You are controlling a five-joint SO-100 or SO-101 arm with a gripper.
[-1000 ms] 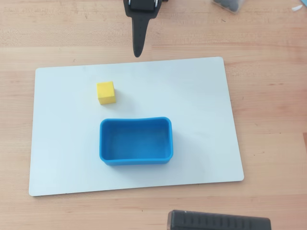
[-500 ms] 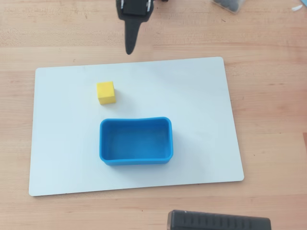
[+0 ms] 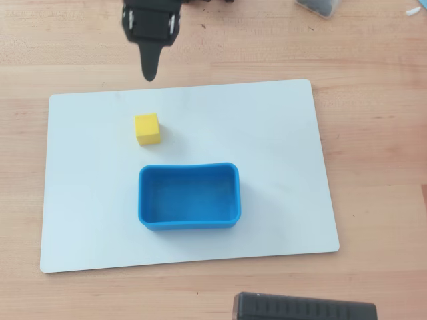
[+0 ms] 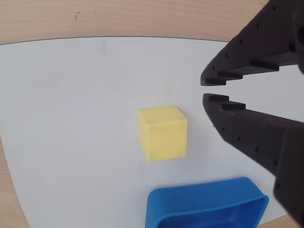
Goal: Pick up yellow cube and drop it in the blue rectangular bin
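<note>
- Overhead view: the claw hangs at the top of the picture, its dark tip just off the upper edge of the white mat that lies on the wooden surface. From up here the fingers merge into one point, so the gap cannot be read. The yellow cube sits on the mat almost directly below that tip in the picture, near but clearly apart. The blue rectangular bin lies further down again, a little to the right, long axis left to right. So tip, cube and bin fall in a rough line, and the reach probably runs straight down it.
- Wrist view: the claw comes in from the right, fingers nearly together with only a narrow slit between the tips, and nothing held. The yellow cube rests to the left and below the tips, untouched. The blue rectangular bin shows at the bottom edge, empty as far as visible. By the look of it, the claw must widen before it closes round the cube.
</note>
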